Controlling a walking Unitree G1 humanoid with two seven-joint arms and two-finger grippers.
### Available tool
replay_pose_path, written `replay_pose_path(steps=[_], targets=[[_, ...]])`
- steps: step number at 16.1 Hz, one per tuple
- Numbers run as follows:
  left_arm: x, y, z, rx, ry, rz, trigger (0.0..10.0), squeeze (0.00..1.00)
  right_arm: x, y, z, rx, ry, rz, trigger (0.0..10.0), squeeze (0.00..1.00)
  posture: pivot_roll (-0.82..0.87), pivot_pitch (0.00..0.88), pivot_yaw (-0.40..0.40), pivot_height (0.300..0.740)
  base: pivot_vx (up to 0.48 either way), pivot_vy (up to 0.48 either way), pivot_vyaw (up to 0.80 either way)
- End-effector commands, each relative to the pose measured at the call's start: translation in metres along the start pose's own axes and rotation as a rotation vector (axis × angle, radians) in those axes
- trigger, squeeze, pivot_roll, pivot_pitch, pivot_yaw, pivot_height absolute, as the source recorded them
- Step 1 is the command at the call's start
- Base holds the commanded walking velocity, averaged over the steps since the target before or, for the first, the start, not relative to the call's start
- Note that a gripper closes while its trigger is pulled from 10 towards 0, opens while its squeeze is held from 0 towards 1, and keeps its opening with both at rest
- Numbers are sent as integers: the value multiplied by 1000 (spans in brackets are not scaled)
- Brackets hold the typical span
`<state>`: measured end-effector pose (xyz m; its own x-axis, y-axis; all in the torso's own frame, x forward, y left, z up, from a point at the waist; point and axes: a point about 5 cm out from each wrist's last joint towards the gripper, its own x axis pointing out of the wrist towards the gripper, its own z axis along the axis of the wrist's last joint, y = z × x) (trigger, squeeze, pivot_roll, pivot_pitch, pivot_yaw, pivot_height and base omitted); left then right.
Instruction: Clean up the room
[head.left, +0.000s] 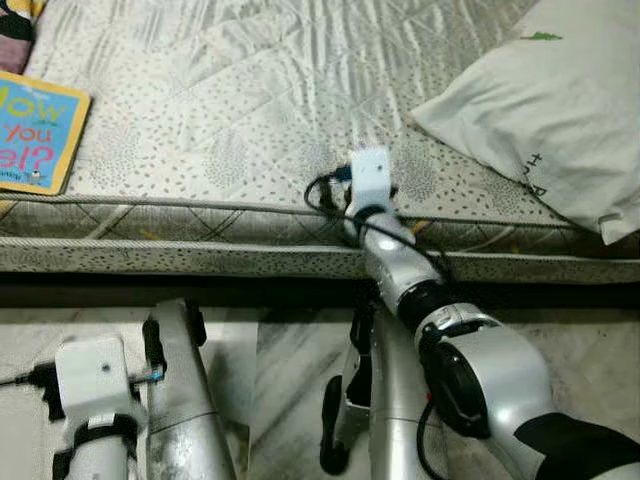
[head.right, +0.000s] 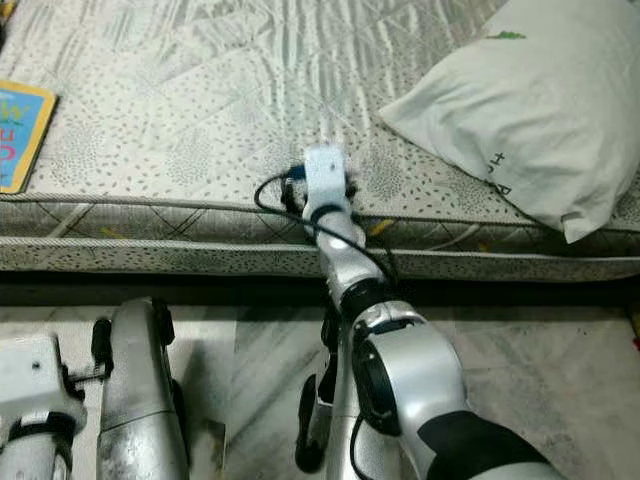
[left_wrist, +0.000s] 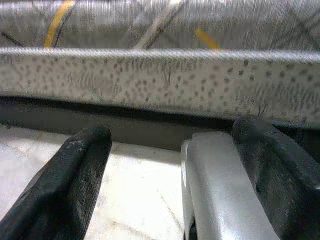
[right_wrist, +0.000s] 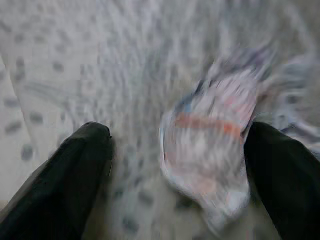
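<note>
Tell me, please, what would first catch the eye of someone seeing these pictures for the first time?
The right arm reaches over the mattress edge, and the right gripper stands open around a small crumpled wrapper, blurred there. A large white pillow lies at the bed's right, and a bright children's book lies at its left edge. The left gripper hangs open, low by the mattress side.

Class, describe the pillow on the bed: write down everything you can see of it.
The pillow is white and soft-looking, in a slightly creased fabric case. A small green mark sits near its upper edge and some dark lettering near its lower side. It lies flat and angled on the patterned mattress, at the robot's right, with one corner poking just past the bed's front edge. Part of it runs out of the picture. Nothing else touches it; the right arm reaches onto the bed beside it.
</note>
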<state>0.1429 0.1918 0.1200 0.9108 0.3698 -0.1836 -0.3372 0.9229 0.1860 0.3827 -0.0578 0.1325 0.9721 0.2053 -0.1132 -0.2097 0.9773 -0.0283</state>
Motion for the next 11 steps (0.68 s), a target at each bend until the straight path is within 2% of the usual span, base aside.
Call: replay_pose_path(steps=[1, 6, 11], targets=[[-1, 1, -6, 15, 39, 1, 10000, 0, -4, -2, -15, 37, 70, -19, 0, 0, 272, 300, -166, 483, 0, 0, 0], [5, 2, -5, 18, 30, 4, 10000, 0, -2, -1, -10, 65, 63, -39, 0, 0, 272, 281, -159, 483, 0, 0, 0], [16, -2, -2, 16, 8, -14, 10000, 0, -1, -9, -9, 86, 56, -58, 0, 0, 264, 258, -149, 483, 0, 0, 0]])
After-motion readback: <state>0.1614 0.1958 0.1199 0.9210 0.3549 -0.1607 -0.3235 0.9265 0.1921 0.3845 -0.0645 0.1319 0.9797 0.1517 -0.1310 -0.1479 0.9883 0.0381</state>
